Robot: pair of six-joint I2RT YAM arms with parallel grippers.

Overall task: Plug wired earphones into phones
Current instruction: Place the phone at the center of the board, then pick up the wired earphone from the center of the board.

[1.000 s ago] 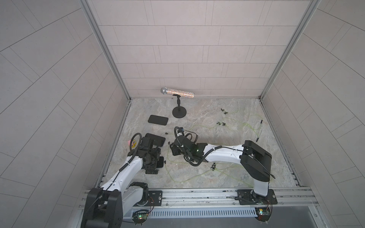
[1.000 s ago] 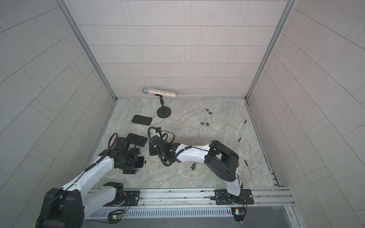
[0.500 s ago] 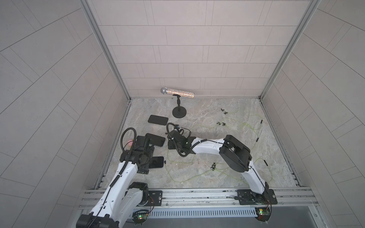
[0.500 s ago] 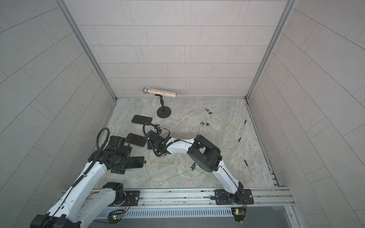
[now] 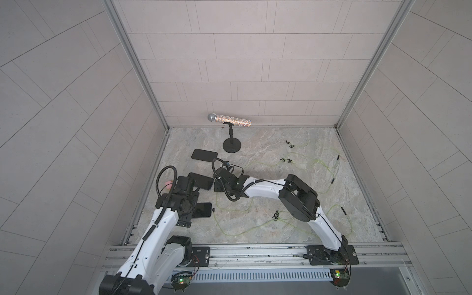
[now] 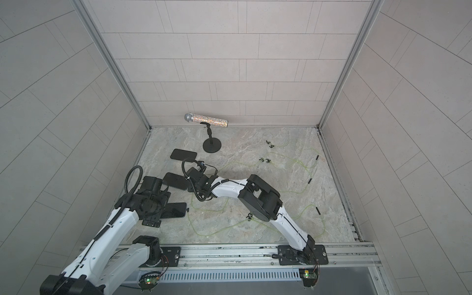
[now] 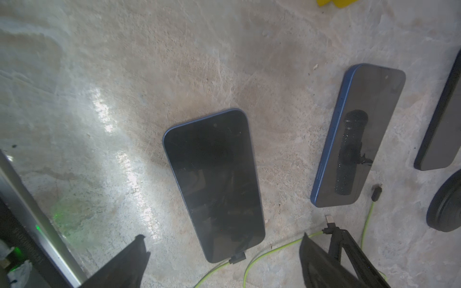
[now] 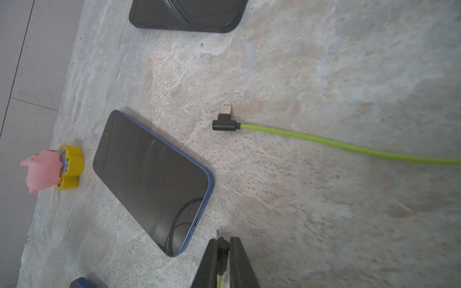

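Pinching the held plug [image 8: 222,245] between the right fingers [image 8: 238,261], closed on its black body and trailing the green cable [image 8: 219,279] behind. Pointing its bare metal tip at the short end of the middle phone [image 8: 149,179], just beside that end and apparently not yet touching (the port slot showing as a small dark oval in the blue edge). Finding that phone flat on the desk [image 8: 324,62], screen up, long axis running away from the tip and roughly in line with it; failing to read from here any squareness to the port. Needing, as a judgement, a small line-up and then a low, level slide along that axis. Stretching the right arm [image 5: 265,187] far across the desk, elbow folded low, wrist close above the surface, much nearer this port than the left. Hovering the left fingers [image 7: 124,261] spread wide, holding nothing, above the near phone [image 7: 214,184], already carrying 1 seated plug [image 7: 237,258] in its end. Leaving 1 loose plug [image 8: 224,122] on the desk near the middle phone, and the far phone [image 5: 204,154] by the microphone stand [image 5: 232,146] with nothing visibly plugged in: seemingly 1 of 3 done.
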